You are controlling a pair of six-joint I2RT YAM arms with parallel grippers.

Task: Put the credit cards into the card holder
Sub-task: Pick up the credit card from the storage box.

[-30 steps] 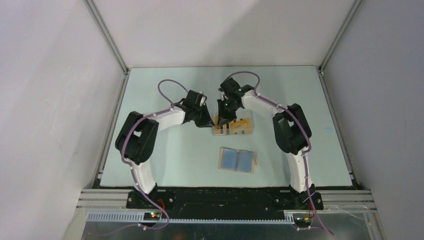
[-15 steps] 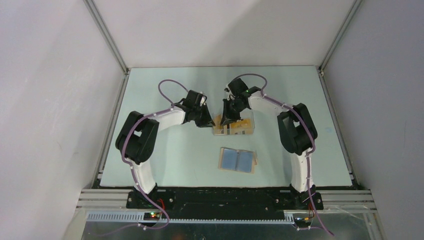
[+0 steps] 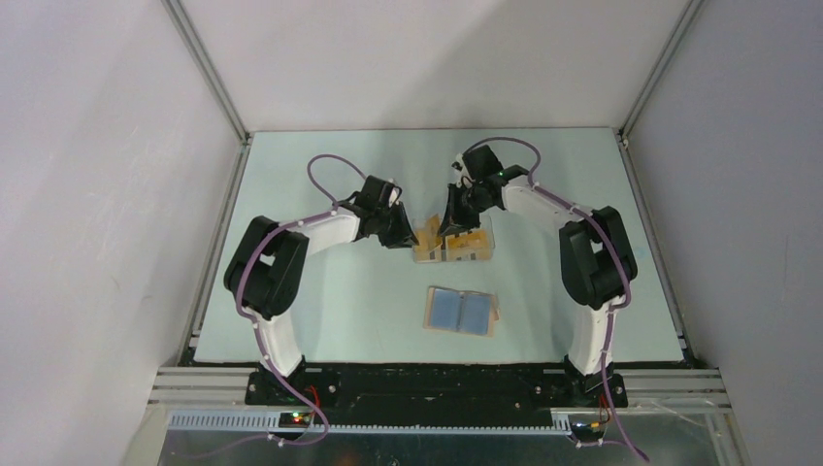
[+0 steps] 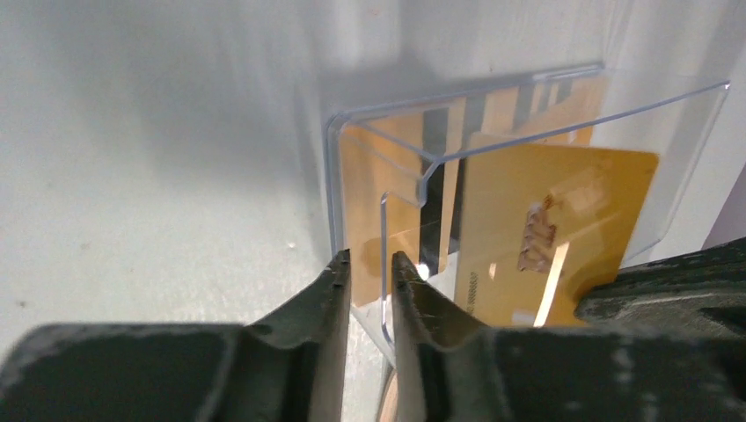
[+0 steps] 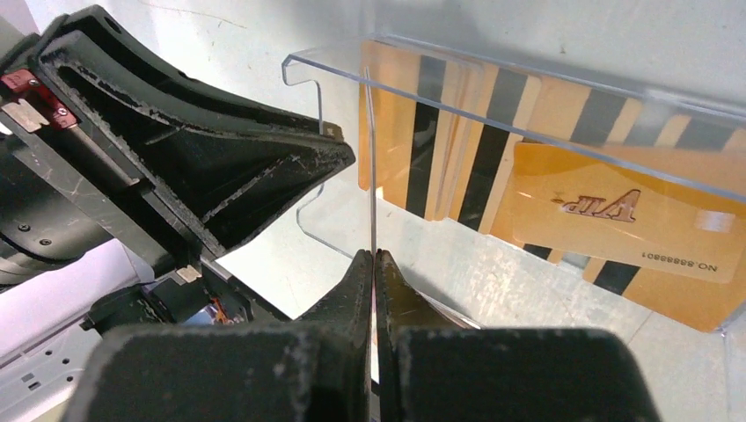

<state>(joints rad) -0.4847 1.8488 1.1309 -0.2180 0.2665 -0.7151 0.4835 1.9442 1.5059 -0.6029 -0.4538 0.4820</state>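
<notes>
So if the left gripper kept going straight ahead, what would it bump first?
The clear tray: the left gripper has the tray's near wall between its fingers. Just behind that wall are the credit cards, so they would likely come next, though depth is hard to judge.

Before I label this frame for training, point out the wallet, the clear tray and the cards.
wallet (image 3: 460,311): top view, middle fold.
tray (image 4: 682,158): left wrist view, clear side wall.
cards (image 5: 633,237): right wrist view, front card's face.
</notes>
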